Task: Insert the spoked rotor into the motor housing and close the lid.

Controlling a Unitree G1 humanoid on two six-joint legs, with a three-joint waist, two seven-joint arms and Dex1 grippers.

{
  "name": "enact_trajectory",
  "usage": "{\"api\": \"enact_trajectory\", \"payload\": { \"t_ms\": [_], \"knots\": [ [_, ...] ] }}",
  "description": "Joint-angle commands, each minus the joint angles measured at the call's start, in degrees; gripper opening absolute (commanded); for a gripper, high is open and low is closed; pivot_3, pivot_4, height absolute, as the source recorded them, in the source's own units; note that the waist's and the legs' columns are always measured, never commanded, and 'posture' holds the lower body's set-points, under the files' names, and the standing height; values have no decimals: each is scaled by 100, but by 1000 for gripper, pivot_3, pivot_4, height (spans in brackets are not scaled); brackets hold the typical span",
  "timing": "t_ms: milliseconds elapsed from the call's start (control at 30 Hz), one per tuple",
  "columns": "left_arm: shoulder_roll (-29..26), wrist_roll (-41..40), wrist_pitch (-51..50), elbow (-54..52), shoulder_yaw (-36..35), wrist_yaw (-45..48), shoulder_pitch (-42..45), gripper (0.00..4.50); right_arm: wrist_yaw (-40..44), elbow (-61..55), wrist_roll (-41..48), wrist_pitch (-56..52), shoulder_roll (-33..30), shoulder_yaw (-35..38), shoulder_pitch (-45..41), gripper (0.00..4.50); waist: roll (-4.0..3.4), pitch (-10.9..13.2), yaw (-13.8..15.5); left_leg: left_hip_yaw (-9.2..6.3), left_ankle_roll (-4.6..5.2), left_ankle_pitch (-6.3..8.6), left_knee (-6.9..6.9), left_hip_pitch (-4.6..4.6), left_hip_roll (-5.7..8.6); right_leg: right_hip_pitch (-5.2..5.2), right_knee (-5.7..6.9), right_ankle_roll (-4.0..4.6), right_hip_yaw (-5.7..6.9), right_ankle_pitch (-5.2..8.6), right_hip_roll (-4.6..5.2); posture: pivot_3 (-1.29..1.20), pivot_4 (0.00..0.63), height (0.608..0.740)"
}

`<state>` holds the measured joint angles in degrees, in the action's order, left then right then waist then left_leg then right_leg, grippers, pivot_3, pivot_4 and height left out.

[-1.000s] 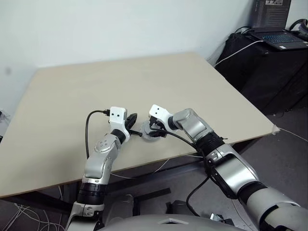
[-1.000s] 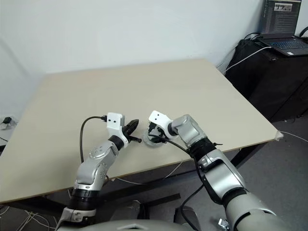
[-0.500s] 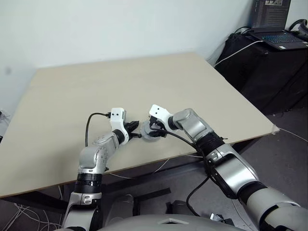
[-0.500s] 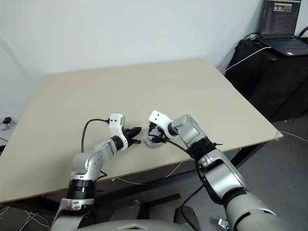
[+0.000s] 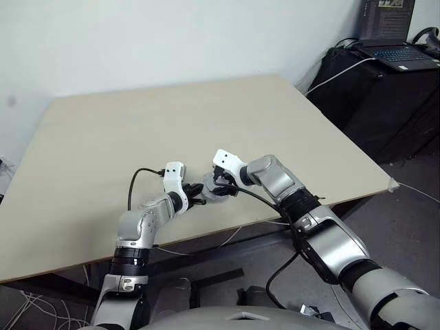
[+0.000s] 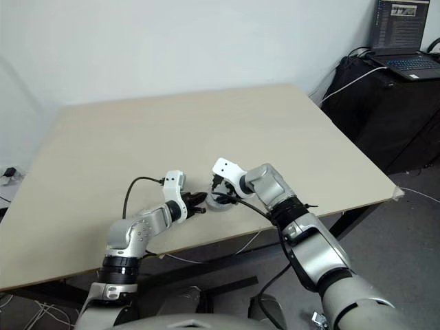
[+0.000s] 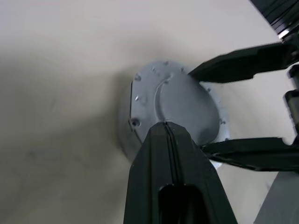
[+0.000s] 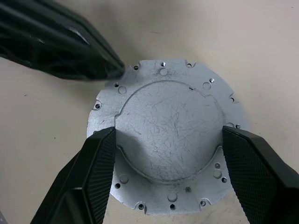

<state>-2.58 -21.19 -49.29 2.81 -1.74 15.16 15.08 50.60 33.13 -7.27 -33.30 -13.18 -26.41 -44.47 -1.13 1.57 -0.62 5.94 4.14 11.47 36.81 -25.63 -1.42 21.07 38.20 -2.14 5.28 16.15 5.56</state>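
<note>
Near the table's (image 5: pixel 289 124) front edge, at six o'clock, the pale-grey lid (image 8: pixel 167 135) lies flat, the right gripper (image 8: pixel 168 179) closed on its raised centre, while the left gripper (image 7: pixel 169 135), fingers pressed together, touches its edge.

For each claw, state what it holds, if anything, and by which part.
The right claw holds the round grey lid, one finger on each opposite side of its raised centre. The left claw is shut and empty, its tip at the lid's edge.
</note>
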Motion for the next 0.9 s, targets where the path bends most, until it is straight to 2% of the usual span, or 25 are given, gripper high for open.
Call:
{"api": "enact_trajectory", "payload": {
  "t_ms": [33,400,900],
  "knots": [
    [155,20,246,119,-141,-201,282,0,-83,213,-161,-117,-61,-51,51,3182,1,0,1,0,0,0,0,0,0,0,0,1,-2,0,1,0,0,740],
    [422,77,436,503,-86,-273,431,0,-86,225,-170,-107,-59,-55,35,3182,3,-2,-1,0,0,0,-4,0,0,3,-4,8,-6,-3,2,0,0,740],
    [543,119,66,844,-19,-512,633,0,-71,198,-162,-105,-38,-68,43,3182,11,-8,8,-1,0,0,-3,0,3,2,-4,9,-7,-6,8,0,0,740]
  ]
}}
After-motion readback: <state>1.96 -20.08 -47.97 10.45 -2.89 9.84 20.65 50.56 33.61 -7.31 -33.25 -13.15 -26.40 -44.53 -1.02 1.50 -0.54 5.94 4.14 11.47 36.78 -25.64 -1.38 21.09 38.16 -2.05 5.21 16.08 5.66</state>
